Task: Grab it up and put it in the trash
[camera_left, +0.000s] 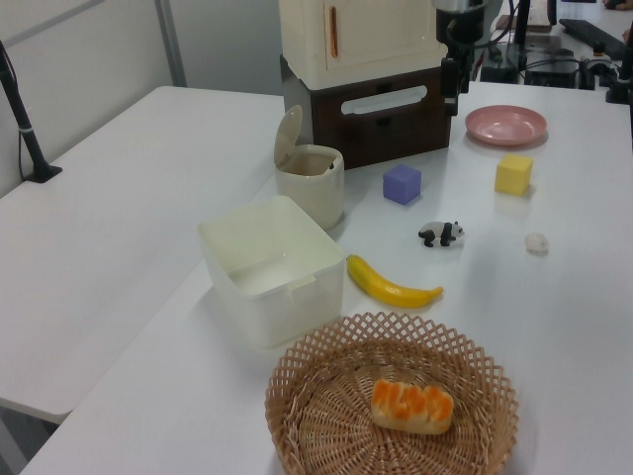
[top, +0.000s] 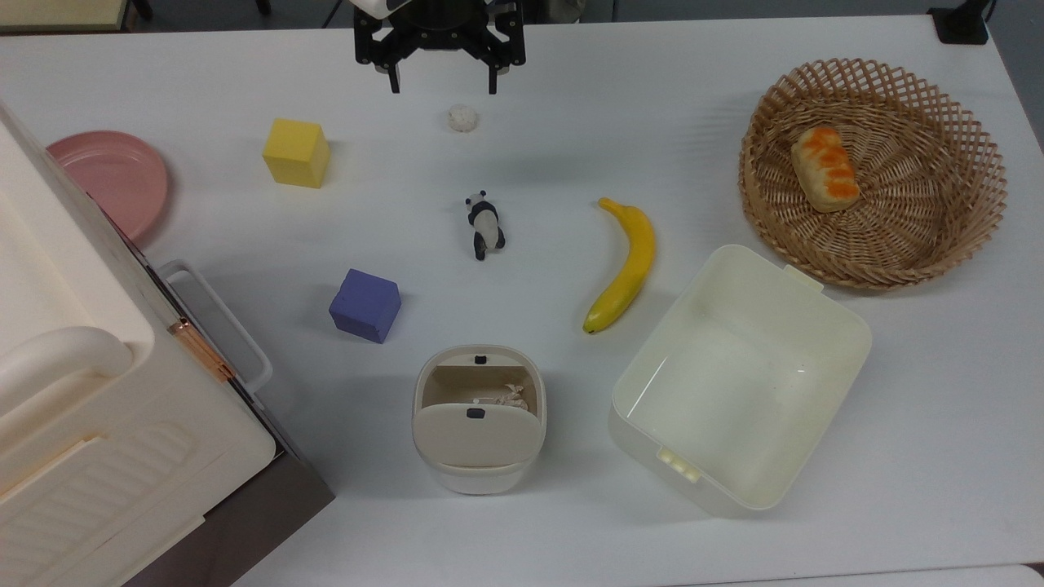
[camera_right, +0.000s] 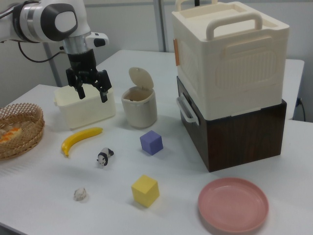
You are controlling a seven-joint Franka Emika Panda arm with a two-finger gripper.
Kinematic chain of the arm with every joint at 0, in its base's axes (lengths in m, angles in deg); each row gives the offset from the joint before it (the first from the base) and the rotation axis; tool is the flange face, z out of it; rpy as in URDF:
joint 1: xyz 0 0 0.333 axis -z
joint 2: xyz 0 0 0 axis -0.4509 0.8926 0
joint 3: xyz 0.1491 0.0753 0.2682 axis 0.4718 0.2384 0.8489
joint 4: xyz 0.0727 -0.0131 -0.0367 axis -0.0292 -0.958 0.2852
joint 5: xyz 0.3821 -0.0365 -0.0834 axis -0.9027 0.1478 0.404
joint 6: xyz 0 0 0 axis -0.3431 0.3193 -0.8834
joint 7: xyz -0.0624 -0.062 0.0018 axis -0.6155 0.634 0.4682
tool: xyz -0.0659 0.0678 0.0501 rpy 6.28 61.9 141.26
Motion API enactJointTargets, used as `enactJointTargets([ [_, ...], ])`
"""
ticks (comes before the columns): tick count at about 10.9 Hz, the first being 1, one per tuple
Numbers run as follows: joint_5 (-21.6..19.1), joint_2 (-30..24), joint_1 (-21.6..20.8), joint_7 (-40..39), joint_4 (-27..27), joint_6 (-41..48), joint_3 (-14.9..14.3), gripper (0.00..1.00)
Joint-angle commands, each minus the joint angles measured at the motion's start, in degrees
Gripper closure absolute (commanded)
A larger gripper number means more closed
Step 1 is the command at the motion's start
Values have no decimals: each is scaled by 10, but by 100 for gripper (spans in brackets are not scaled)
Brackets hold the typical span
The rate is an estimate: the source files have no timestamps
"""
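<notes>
The tiny off-white wrinkly ball lies on the white table near the top view's upper edge; it shows too in the left view and the right view. My gripper hangs open well above the table, just beyond the ball in the top view, with nothing between its black fingers. In the right view the gripper is seen in front of the tub. The trash, a small cream bin, stands at the near middle with its flap lid raised and crumpled paper inside.
Between ball and bin stands a panda figurine. A yellow cube, a purple cube, a banana, a large cream tub, a wicker basket with bread and a pink plate lie around. A tall cream box sits on a brown cabinet.
</notes>
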Motion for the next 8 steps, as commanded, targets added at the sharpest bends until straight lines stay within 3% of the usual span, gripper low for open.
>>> enactJointTargets([
  [1,2,-11,1,-5,-9,10,-5,0],
  [8,2,-8,1,-11,-9,8,-3,0],
])
